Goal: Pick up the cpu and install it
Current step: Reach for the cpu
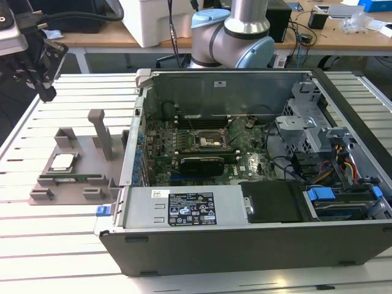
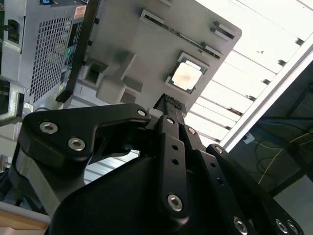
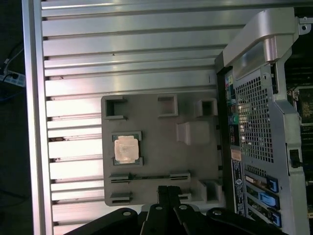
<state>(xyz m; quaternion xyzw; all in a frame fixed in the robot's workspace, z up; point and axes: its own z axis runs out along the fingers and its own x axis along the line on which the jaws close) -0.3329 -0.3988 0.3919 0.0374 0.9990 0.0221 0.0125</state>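
Observation:
The cpu [image 1: 63, 162] is a small silvery square chip lying flat in a recess of the grey holder tray [image 1: 79, 187], at the exterior view's left of the open computer case. It also appears in both wrist views, cpu [image 2: 188, 76] and cpu [image 3: 127, 148]. My gripper [image 1: 48, 93] hangs well above the table, back and to the left of the tray, apart from the chip. Its black fingers are pressed together with nothing between them, as the gripper [image 2: 168, 104] and gripper [image 3: 167, 192] show. The black socket [image 1: 211, 141] sits mid-motherboard inside the case.
The open computer case [image 1: 245, 226] lies on its side on the slatted metal table [image 1: 55, 245], with cables and drive bays at its right end. The tray carries upright grey posts [image 1: 98, 128] and a narrow green stick [image 1: 75, 177] in a slot. Desks with equipment stand behind.

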